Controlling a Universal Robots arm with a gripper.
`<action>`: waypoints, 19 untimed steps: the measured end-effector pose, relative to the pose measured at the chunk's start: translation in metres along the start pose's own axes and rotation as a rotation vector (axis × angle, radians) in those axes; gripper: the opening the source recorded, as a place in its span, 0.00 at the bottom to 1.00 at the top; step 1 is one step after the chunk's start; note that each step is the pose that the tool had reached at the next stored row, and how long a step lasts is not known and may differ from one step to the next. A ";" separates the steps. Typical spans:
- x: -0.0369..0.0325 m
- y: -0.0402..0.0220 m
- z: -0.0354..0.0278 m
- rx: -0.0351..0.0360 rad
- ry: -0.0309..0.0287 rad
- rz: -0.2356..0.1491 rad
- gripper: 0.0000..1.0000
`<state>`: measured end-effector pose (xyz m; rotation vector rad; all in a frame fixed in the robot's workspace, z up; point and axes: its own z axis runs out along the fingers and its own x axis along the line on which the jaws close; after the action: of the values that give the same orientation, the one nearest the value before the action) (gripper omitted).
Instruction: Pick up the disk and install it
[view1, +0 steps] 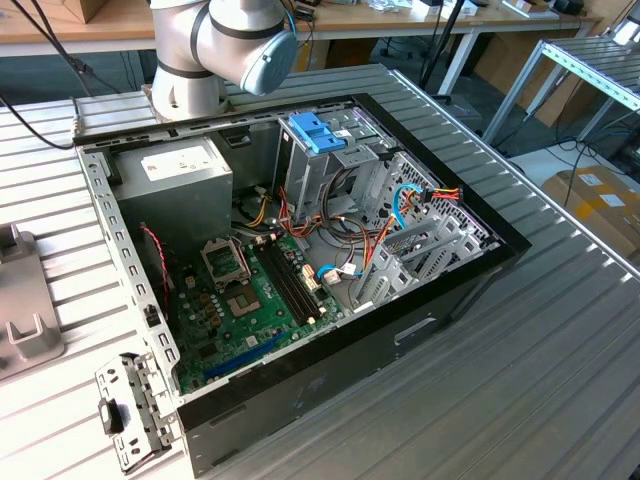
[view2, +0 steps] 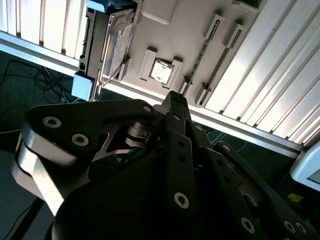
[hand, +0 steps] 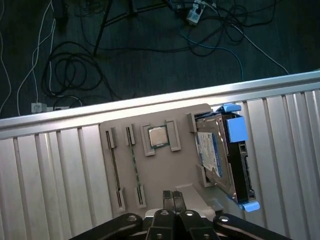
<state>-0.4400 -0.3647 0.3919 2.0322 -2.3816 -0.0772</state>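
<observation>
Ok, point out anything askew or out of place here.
Nothing looks damaged or spilled. The disk leans on its edge in the grey fixture, apparently by design. In the exterior view a loose metal bracket lies on the table beside the open computer case.

The flat rectangular disk (hand: 216, 150) has a silvery face with a white-and-blue label, a dark edge and a bright blue plastic frame. The moulded holder (hand: 155, 172) is pale grey, the ribbed metal counter (hand: 50, 170) silver and the tool (hand: 172, 197) matt black. The open computer case (view1: 330, 380) is black, with a green circuit board (view1: 215, 310), a light-blue plastic bracket (view1: 315, 132) and a grey, white-labelled power supply (view1: 185, 195).
</observation>
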 end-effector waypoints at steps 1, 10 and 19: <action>0.0000 0.0000 0.0000 -0.0001 0.0002 -0.004 0.11; 0.0000 0.0000 0.0000 -0.0014 0.0024 -0.056 0.11; 0.0000 0.0000 0.0000 -0.0024 0.0043 -0.099 0.11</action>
<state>-0.4400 -0.3647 0.3919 2.1458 -2.2765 -0.0763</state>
